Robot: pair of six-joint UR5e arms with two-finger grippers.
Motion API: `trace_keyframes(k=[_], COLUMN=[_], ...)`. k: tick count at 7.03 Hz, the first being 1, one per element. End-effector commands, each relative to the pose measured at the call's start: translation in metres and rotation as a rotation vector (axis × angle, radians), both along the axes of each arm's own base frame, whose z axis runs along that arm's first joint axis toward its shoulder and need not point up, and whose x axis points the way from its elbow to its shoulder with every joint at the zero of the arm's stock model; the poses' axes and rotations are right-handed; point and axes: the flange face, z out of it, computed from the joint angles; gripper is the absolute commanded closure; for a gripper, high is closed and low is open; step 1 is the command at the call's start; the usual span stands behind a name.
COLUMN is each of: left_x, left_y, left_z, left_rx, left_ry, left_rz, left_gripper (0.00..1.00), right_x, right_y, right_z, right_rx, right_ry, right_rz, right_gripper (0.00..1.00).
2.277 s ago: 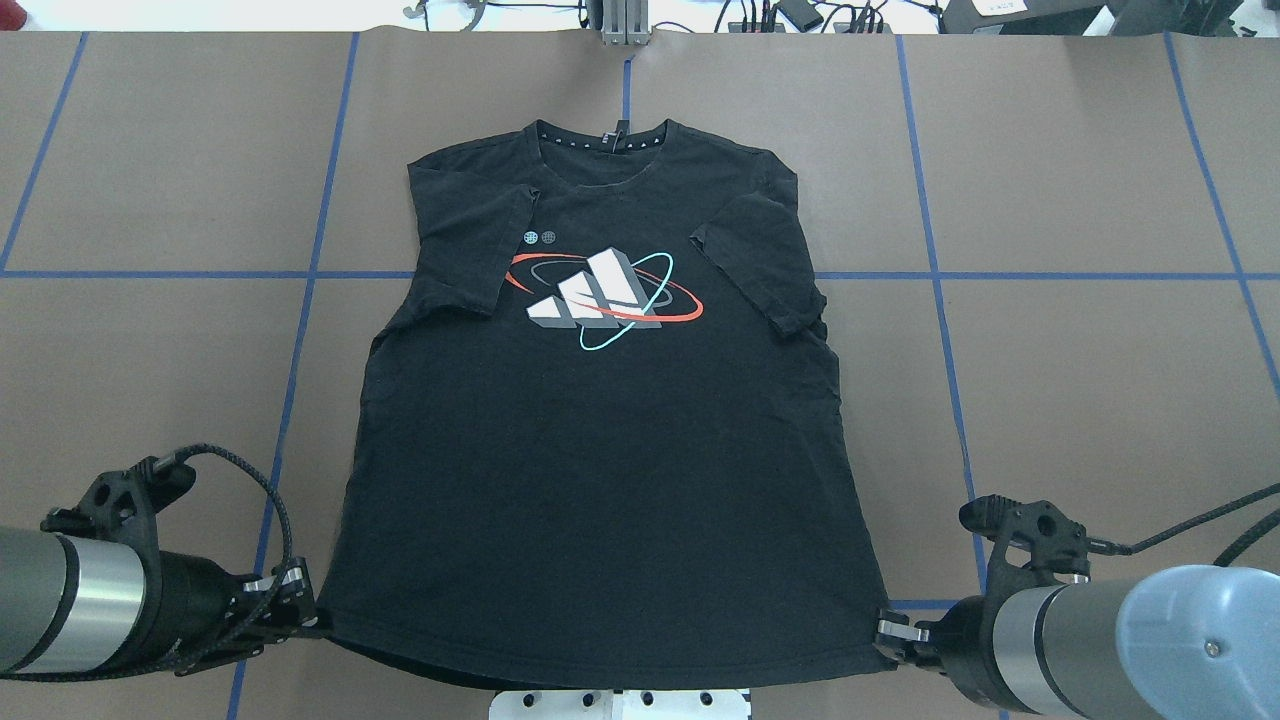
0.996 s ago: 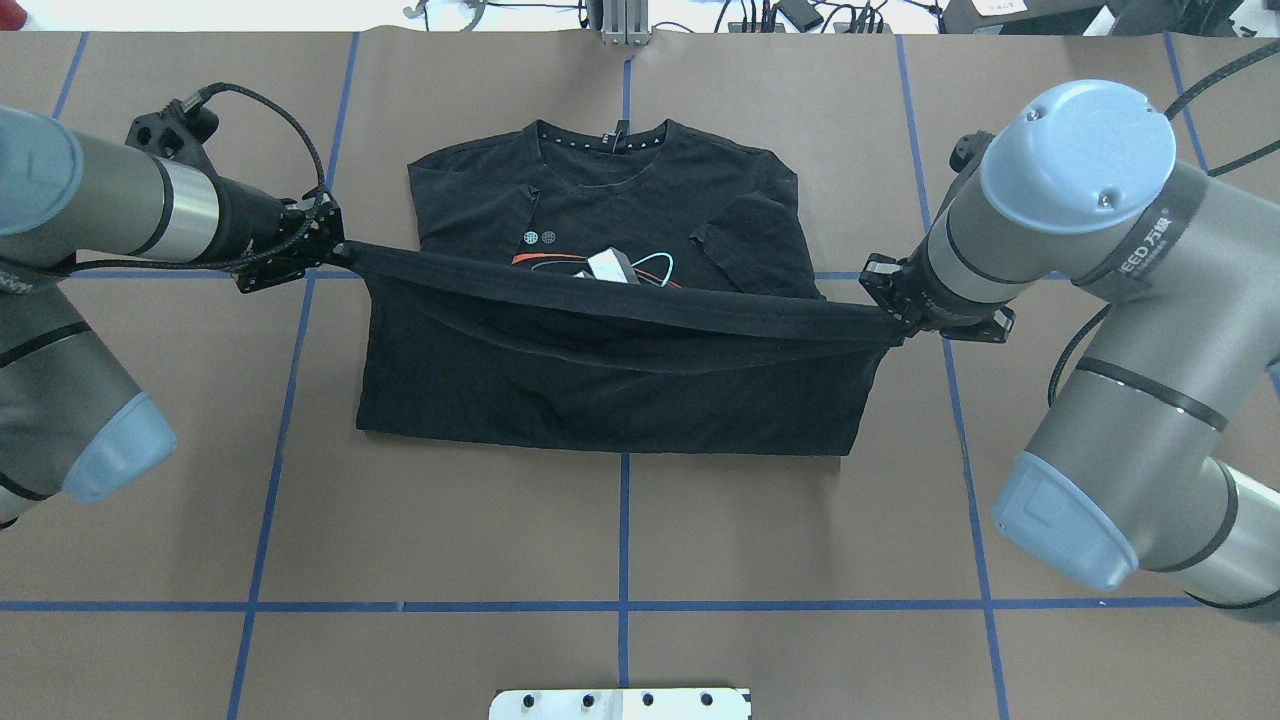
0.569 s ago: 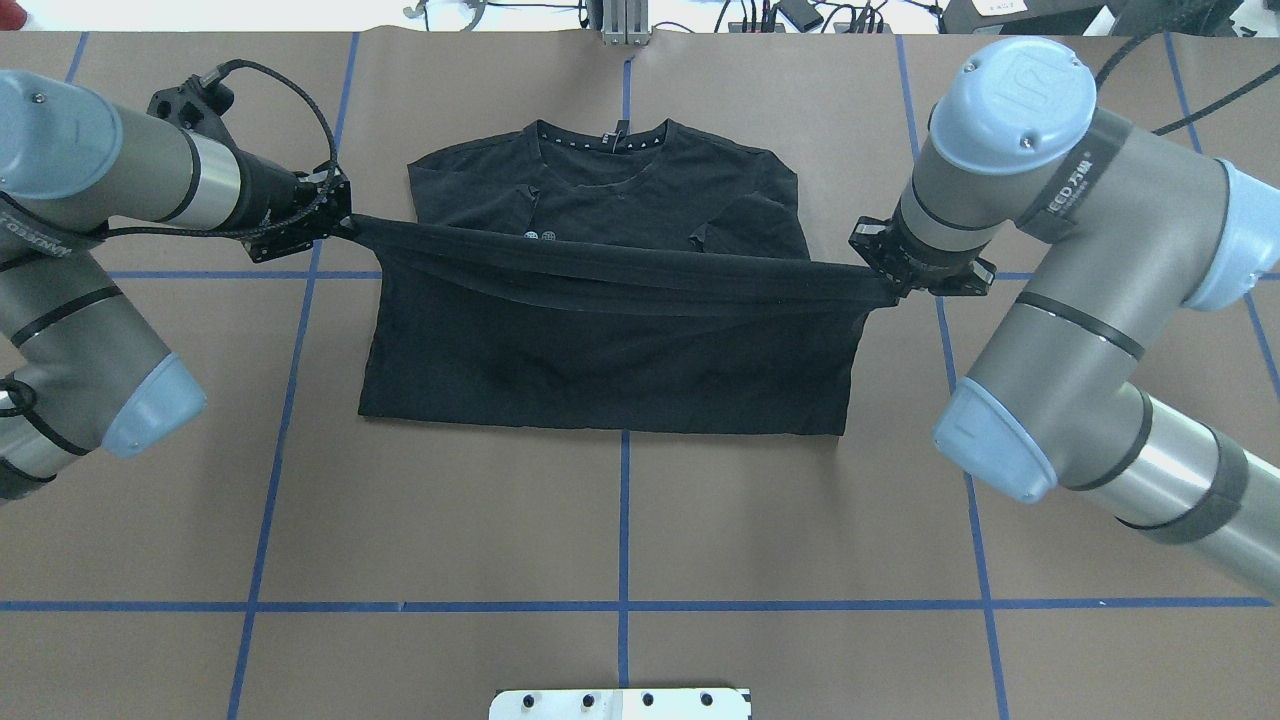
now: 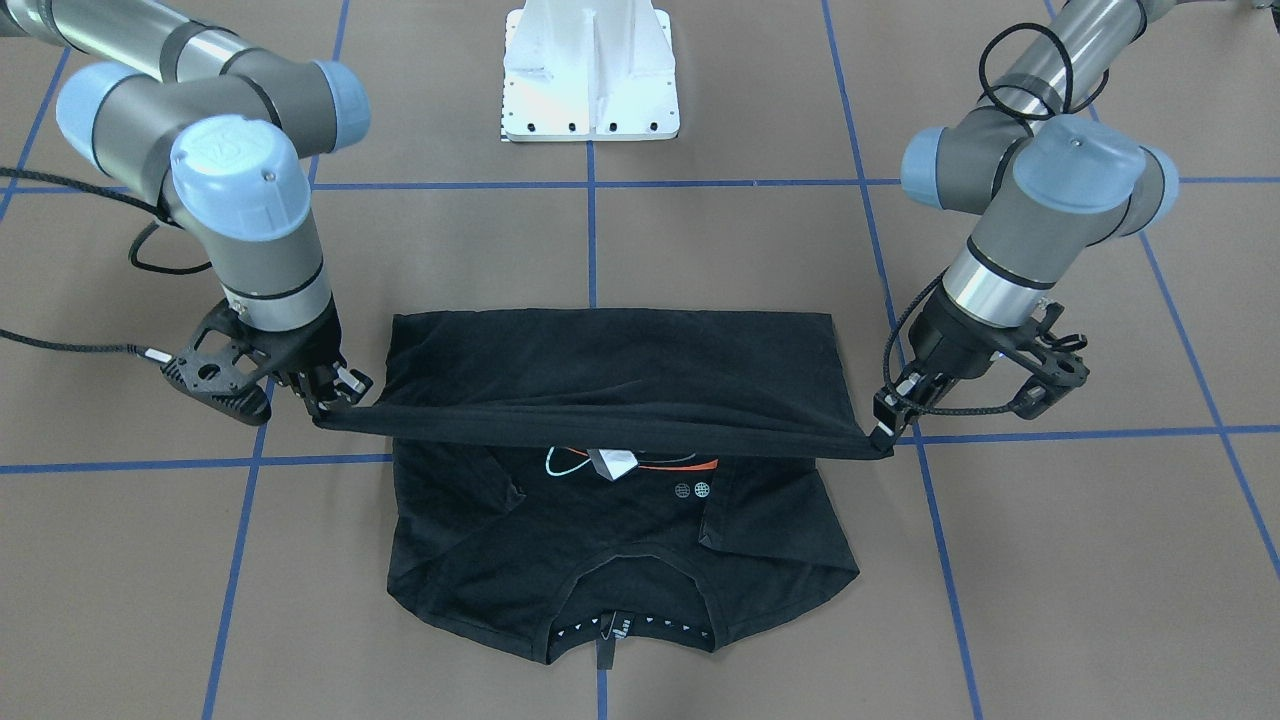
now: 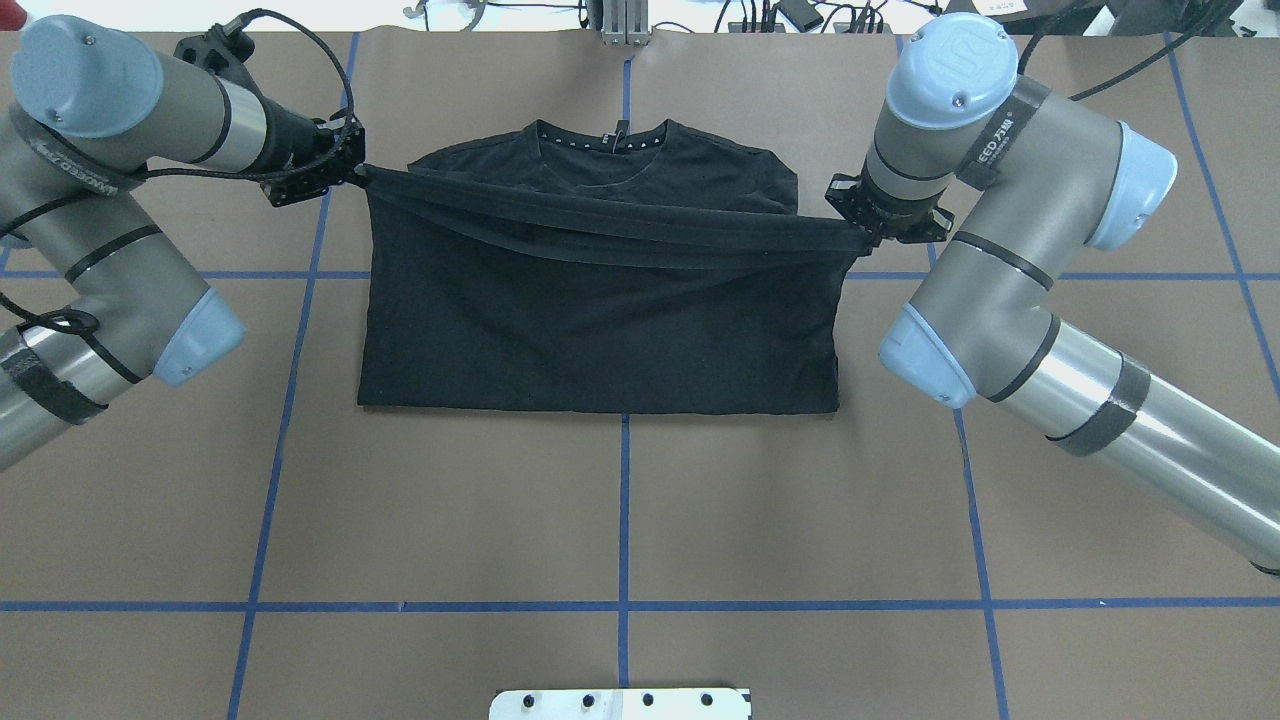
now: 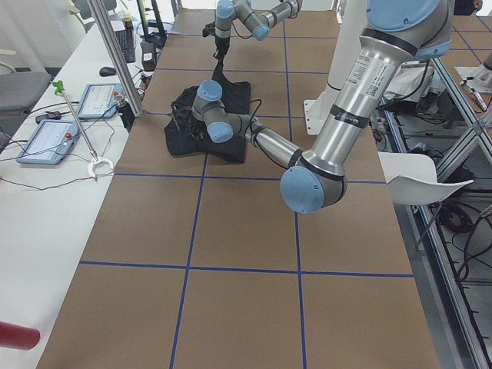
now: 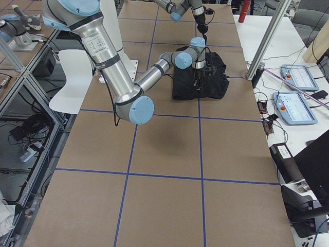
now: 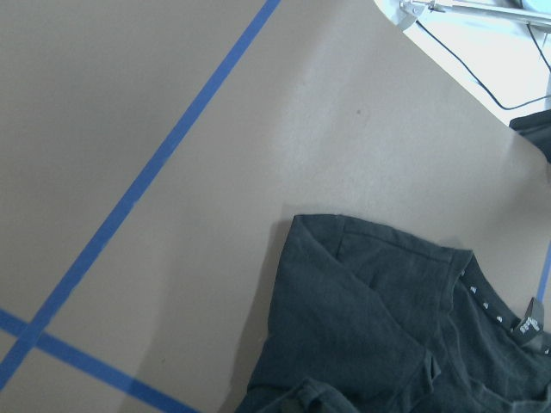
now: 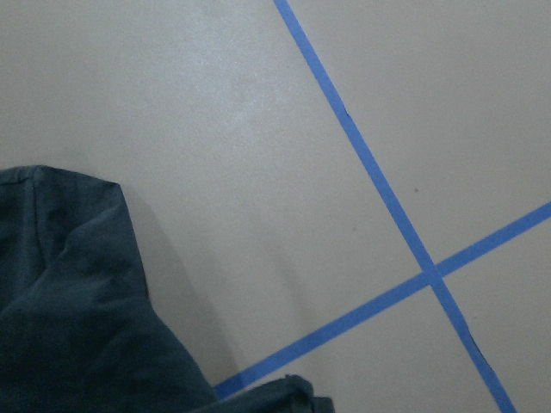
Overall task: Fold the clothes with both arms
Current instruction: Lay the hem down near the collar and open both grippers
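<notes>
The left end effector (image 5: 352, 172) is closed on one corner of the bottom hem (image 5: 600, 218) of the black T-shirt (image 5: 600, 330); the right end effector (image 5: 856, 228) is clamped on the other corner. The hem is pulled into a tight, narrow band between the two and is held above the tabletop (image 5: 620, 520). Behind the band the lower part of the T-shirt slopes down to a straight fold edge, which lies flat on the side near the robot. In the overhead view the band crosses the chest just below the collar with its dotted neck lining (image 5: 600, 140); in the front-facing view a small part of the red, teal and grey-white logo (image 4: 620, 462) shows under the band, and both short sleeves lie folded inward on the chest. The left arm (image 5: 110, 110) and the right arm (image 5: 1000, 250) reach in from opposite sides, their wrists bent toward the garment. Blue tape lines (image 5: 622, 500) divide the brown tabletop in squares; the white pedestal base (image 4: 590, 70) stands at the robot's edge.
</notes>
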Motion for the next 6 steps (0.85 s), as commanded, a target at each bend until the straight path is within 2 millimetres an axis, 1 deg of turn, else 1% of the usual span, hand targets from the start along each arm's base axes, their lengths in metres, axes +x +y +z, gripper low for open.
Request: trace_keyframes(k=[1, 2, 3, 4, 5, 6], left_x=[0.006, 0.010, 0.010, 0.011, 0.018, 0.022], left_y=[-0.029, -0.036, -0.040, -0.046, -0.056, -0.063], left_z=[0.021, 0.034, 0.042, 0.039, 0.037, 0.034], left_rx=[0.019, 0.023, 0.034, 0.048, 0.044, 0.047], left_ry=[0.012, 0.014, 0.016, 0.002, -0.003, 0.000], left_rz=[-0.019, -0.020, -0.034, -0.069, -0.072, -0.076], left_gripper=[1.00, 1.00, 1.00, 1.00, 1.00, 0.92], right_x=[-0.014, -0.024, -0.031, -0.038, -0.045, -0.051], right_y=[-0.030, -0.042, -0.049, -0.059, -0.069, -0.075], right_z=[0.012, 0.017, 0.018, 0.017, 0.016, 0.016], right_rx=[0.010, 0.018, 0.012, 0.015, 0.028, 0.030], right_ry=[0.005, -0.002, 0.004, 0.026, 0.026, 0.021], right_rz=[0.016, 0.019, 0.019, 0.028, 0.036, 0.040], right_gripper=[1.00, 1.00, 1.00, 1.00, 1.00, 0.98])
